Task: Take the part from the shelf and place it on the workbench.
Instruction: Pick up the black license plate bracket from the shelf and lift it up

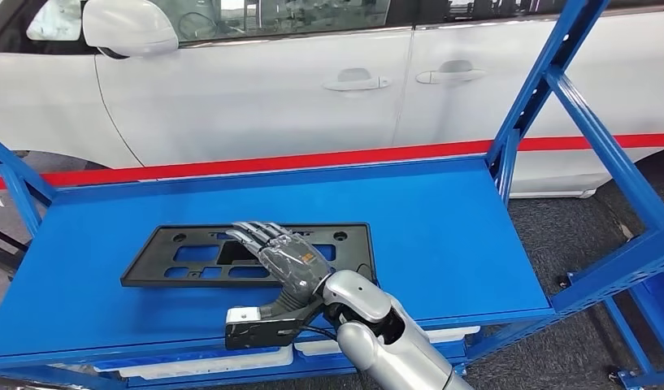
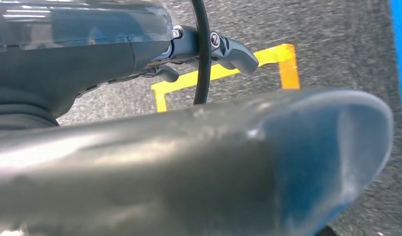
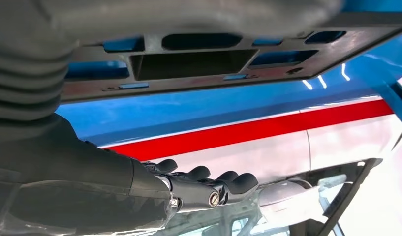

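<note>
Head view: a flat black plastic part [image 1: 247, 255], a long rectangular frame with several cut-outs, lies on the blue shelf [image 1: 442, 236] of a blue metal rack, toward the shelf's front-left area. The right hand [image 1: 281, 258] reaches over the part from the front, palm down, its fingers [image 1: 251, 234] stretched out and lying side by side across the middle of the frame. Whether they press on the part or hover just above it cannot be told; nothing is clasped in that hand. Behind the rack stands a white car [image 1: 255, 89] with a red band stretched in front of it.

Right wrist view, turned over: the part [image 3: 199, 61] sits close to the camera with the blue shelf surface showing through its openings, and the dark fingers [image 3: 213, 183] extend straight, apart from the thumb.

Left wrist view: the left hand [image 2: 208, 51] hangs over grey carpet floor [image 2: 336, 44] marked with yellow tape [image 2: 282, 61], its fingers curled slightly and holding nothing; how far closed they are cannot be told.
</note>
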